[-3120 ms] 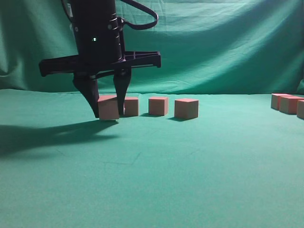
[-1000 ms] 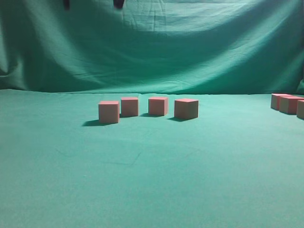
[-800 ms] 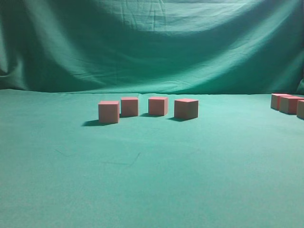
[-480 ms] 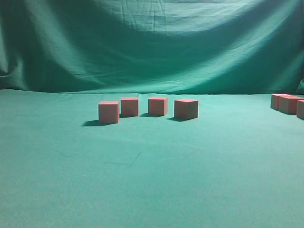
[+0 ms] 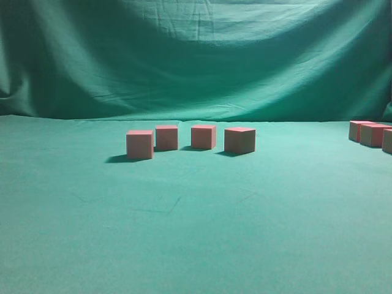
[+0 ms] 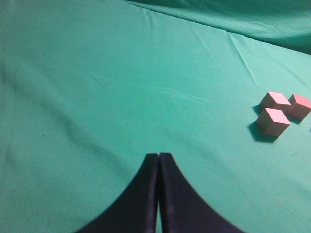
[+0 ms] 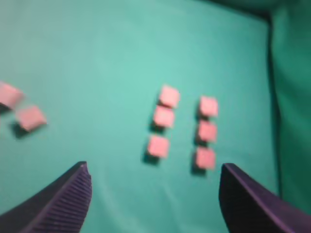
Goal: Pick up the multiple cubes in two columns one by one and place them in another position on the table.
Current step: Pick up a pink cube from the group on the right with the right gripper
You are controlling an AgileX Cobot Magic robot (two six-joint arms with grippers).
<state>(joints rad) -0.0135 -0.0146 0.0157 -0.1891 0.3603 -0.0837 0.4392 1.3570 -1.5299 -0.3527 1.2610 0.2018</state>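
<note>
The black arm that stood over the leftmost cube is gone; four cubes sit in a row on the table. Left gripper pressed closed, empty. Right gripper spread wide, empty, high above six blurred cubes in two columns

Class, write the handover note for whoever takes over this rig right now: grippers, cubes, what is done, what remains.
Left gripper: shut, empty, above bare table.
Right gripper: open, empty, high over the two columns.
Done: four placed cubes stand in a loose row mid-table.
Left: six cubes remain, three per column, by the right edge. Take one next and extend the row.
</note>
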